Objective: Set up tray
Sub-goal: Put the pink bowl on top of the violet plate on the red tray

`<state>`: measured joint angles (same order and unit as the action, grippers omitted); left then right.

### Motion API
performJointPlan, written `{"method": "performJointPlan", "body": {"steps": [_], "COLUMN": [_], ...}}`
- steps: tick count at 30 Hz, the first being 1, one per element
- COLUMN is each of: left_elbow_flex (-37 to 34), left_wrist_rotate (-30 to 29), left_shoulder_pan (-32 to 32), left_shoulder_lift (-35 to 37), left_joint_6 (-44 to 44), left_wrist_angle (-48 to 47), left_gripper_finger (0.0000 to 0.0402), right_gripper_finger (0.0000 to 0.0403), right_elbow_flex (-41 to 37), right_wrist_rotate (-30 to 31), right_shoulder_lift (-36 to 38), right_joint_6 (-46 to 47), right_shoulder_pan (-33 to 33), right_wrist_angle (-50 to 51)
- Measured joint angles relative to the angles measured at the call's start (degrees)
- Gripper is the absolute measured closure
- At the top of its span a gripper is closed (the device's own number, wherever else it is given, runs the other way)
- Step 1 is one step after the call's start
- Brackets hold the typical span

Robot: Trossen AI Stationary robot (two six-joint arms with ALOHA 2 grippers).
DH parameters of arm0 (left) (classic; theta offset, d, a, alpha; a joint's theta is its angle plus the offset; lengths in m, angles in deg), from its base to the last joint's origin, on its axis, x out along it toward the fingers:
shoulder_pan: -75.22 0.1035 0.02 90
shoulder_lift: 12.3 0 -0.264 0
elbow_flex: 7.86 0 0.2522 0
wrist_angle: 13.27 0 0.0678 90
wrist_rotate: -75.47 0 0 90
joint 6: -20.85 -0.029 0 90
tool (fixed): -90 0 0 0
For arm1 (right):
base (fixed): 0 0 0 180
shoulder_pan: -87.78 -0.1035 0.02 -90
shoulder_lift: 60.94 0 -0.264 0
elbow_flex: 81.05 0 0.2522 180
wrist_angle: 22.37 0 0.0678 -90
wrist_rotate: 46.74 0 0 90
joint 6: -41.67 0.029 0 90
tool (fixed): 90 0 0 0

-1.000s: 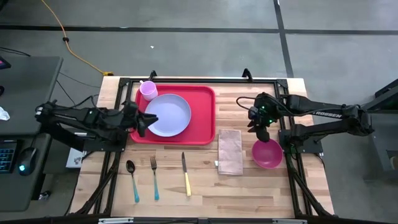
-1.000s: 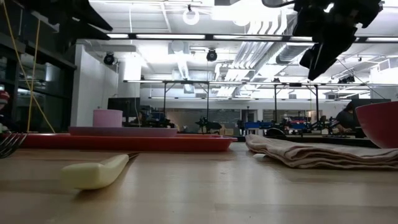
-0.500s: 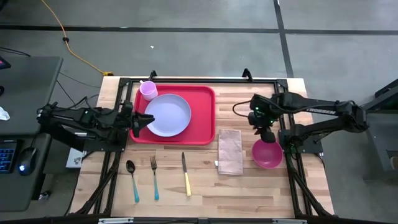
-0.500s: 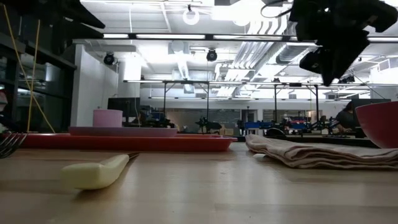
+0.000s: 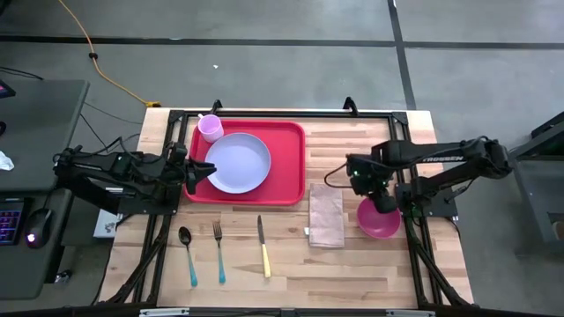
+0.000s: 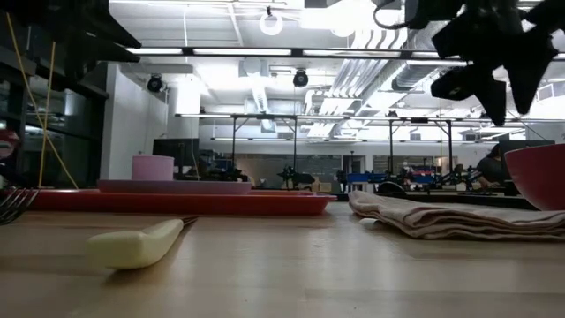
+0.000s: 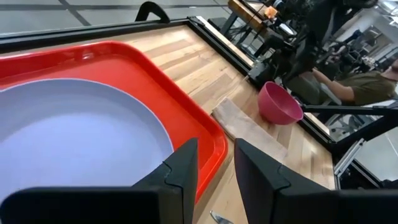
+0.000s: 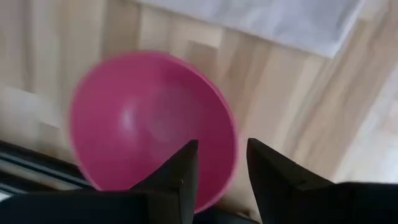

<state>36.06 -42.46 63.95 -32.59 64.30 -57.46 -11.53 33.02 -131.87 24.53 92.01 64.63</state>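
The red tray lies at the table's far left, carrying a lavender plate and a pink cup. My left gripper stands open at the tray's left edge, its fingers over the rim and plate with nothing between them. A pink bowl sits on the table at the right. My right gripper hangs open above the bowl's far rim, pointing down. In the low view it is well clear of the bowl.
A folded beige napkin lies between the tray and the bowl. A spoon, a fork and a yellow-handled knife lie near the front edge. A seated person shows beyond the table's right side.
My right gripper has moved toward the table's near edge over the pink bowl and tipped from slanting to pointing straight down. My left gripper has drawn back a little toward the table's left edge. Nothing on the table has moved.
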Motion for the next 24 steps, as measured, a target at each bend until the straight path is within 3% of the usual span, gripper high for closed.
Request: {"method": "performJointPlan", "body": {"steps": [24], "left_elbow_flex": [0.0], "left_wrist_rotate": [-0.3], "left_shoulder_pan": [0.0], "left_shoulder_lift": [0.0], "left_joint_6": [1.8], "left_wrist_angle": [-0.1], "left_gripper_finger": [0.0269], "right_gripper_finger": [0.0296], "right_elbow_flex": [-6.1], "right_wrist_rotate": [1.8], "right_shoulder_lift": [-0.4], "right_joint_6": [-1.3], "right_shoulder_pan": [-1.0], "right_wrist_angle": [-5.8]}}
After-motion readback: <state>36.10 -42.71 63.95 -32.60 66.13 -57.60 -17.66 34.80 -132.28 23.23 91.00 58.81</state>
